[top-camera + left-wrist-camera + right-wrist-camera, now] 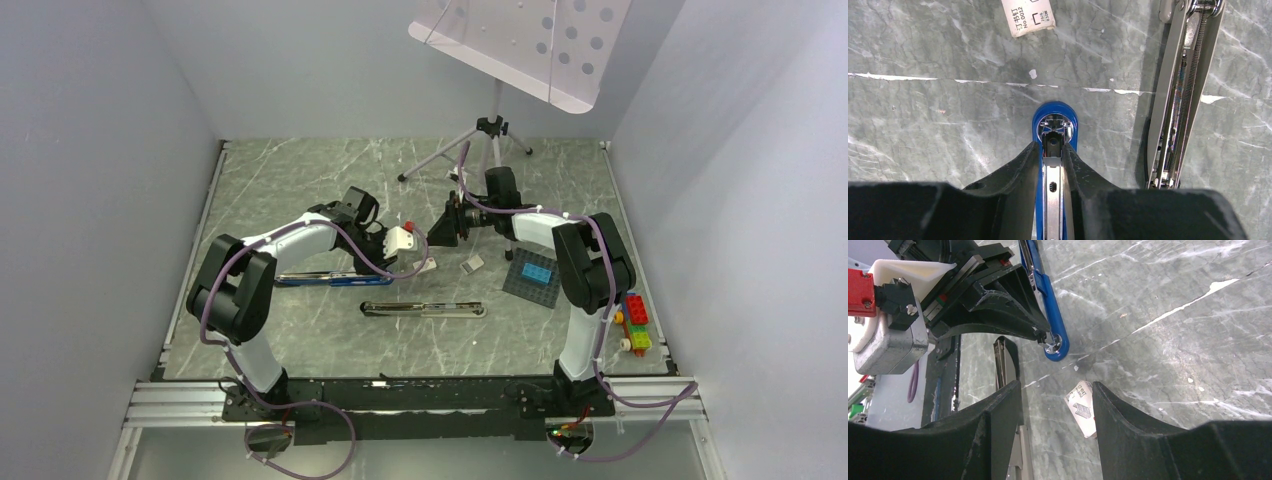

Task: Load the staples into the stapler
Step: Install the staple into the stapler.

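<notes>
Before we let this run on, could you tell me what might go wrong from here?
The left gripper is opening around the tip of the blue stapler; it may slip or swivel.
The open right gripper hangs close to the left one; they could collide.
Only a staple box lies below it, no loose staples show; it may grab the box.

Glossy plastic and a bright metal rail on the blue stapler (1055, 107), matt paper box (1027, 16), smooth marbled table (923, 125).

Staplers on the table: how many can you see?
2. The blue stapler is straddled by the left gripper; the grey stapler lies open beside it, nearer the arm bases.
</notes>
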`<state>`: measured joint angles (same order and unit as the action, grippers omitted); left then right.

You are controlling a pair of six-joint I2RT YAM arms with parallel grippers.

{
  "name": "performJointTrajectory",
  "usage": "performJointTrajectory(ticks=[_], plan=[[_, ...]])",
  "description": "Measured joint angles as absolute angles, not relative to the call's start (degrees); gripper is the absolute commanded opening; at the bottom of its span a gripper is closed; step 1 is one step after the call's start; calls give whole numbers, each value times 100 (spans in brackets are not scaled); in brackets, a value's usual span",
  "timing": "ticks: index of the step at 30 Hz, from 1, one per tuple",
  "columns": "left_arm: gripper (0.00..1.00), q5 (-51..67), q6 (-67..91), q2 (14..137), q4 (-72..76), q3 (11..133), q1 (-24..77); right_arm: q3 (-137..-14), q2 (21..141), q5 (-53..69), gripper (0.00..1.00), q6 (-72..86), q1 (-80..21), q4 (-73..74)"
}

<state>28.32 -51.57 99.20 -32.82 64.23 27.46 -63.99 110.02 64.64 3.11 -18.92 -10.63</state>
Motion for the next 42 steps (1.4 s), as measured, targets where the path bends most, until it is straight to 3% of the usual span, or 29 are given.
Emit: performJointTrajectory(ticks=[3,9,20,30,42], plan=[[30,2829,-5155,9920,-3280,6423,2746,-6399,11002,6464,58,309,-1892,-1063],[41,2783,-5133,9922,-3282,6418,2746,-6399,11002,6464,58,311,-1894,-1063],[54,2714,-5068,9922,-3264,6405,2746,-6392,11002,6464,58,327,-1892,-1085],[87,2995,-4661,9701,-3120,6401,2578,-6331,10980,6464,58,408,-1894,-1184],[92,3229,-3476,8820,-2515,6399,2123,-6302,10958,6466,58,517,-1894,-1457]])
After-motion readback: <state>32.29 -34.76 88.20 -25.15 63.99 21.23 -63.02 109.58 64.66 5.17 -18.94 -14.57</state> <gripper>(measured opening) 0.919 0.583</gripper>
